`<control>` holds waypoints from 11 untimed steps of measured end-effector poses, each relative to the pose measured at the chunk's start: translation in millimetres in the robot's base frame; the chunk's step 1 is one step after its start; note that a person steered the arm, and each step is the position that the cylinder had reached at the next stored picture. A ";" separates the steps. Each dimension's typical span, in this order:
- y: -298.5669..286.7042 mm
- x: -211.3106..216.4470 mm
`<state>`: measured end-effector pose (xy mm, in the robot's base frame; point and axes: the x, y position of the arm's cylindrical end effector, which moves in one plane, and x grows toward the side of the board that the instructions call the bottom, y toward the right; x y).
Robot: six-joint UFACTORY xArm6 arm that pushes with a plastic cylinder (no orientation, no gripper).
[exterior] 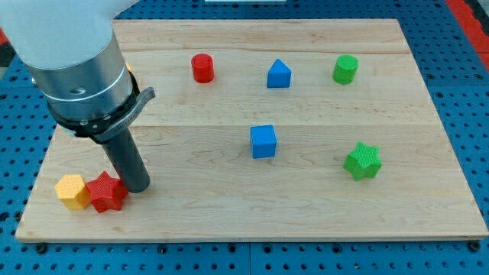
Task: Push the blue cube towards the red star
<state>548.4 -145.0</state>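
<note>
The blue cube [263, 141] sits near the middle of the wooden board [229, 221]. The red star [106, 192] lies near the view's bottom left, touching a yellow block [72, 191] on its left. My tip [137, 186] rests on the board just right of the red star, touching or almost touching it, and far to the left of the blue cube.
A red cylinder [202, 68], a blue triangular block [279, 74] and a green cylinder [345, 69] stand along the view's top. A green star [362, 161] lies at the right. The arm's large grey body [76, 61] covers the board's top left.
</note>
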 end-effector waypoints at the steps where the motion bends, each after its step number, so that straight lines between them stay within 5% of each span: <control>1: 56.0 0.1; 4: 239.9 -22.4; 6: 175.8 -41.1; 9: 202.0 -90.0; 11: 57.9 -43.9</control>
